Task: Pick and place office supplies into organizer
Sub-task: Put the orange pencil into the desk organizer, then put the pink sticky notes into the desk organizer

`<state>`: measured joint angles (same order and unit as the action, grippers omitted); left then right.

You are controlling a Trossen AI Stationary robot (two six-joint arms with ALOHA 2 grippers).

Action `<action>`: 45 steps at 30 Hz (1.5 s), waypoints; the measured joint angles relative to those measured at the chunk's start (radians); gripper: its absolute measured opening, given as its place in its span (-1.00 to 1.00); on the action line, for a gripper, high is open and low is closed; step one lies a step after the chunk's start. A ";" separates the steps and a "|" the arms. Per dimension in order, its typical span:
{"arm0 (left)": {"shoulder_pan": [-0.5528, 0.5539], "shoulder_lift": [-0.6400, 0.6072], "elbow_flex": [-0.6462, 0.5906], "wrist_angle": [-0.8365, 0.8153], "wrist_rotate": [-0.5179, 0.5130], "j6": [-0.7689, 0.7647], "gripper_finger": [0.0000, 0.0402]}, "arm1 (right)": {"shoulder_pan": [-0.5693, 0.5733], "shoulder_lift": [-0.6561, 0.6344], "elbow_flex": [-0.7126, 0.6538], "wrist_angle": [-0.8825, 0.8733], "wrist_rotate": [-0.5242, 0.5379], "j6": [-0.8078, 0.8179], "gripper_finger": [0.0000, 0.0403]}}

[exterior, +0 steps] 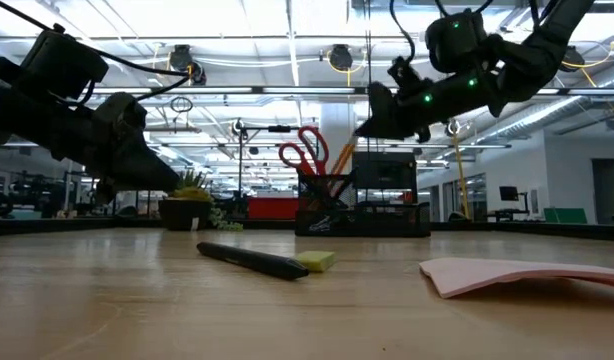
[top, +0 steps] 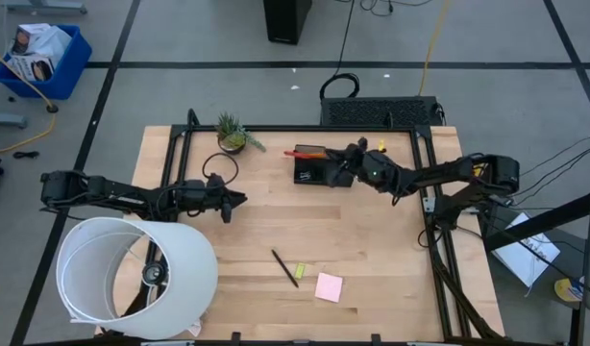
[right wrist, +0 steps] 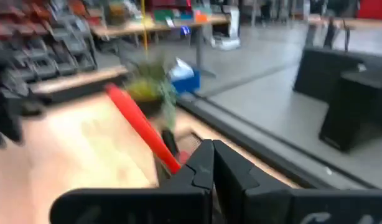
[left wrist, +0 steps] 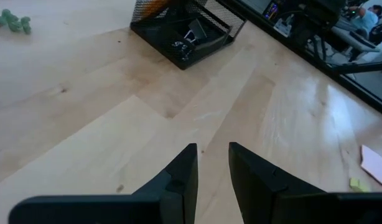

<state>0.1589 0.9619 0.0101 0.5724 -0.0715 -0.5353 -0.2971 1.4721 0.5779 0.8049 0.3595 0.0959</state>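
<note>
- High view: one organizer (top: 312, 166) sits at the table's twelve o'clock, one pair of scissors (exterior: 305, 150) standing inside.
- One right gripper (top: 341, 173) hovers at its three o'clock side, fingers closed, empty.
- One left gripper (top: 234, 201) hangs at nine o'clock, slightly parted.
- One pen (top: 284, 267), one yellow-green piece (top: 300, 269) and one pink pad (top: 328, 286) lie near six o'clock.

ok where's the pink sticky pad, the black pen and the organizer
pink sticky pad (top: 328, 286), high view, middle of its top sheet
black pen (top: 284, 267), high view, midway along its barrel
organizer (top: 312, 169), high view, the dark body beside the right arm
</note>
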 joint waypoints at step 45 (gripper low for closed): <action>-0.044 0.000 0.000 -0.054 -0.031 0.007 -0.54 | 0.691 -0.085 0.000 -0.466 0.081 0.132 -1.00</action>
<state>0.1150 0.9617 0.0101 0.5188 -0.1026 -0.5288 0.3942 1.3873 0.5777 0.3388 0.4408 0.2279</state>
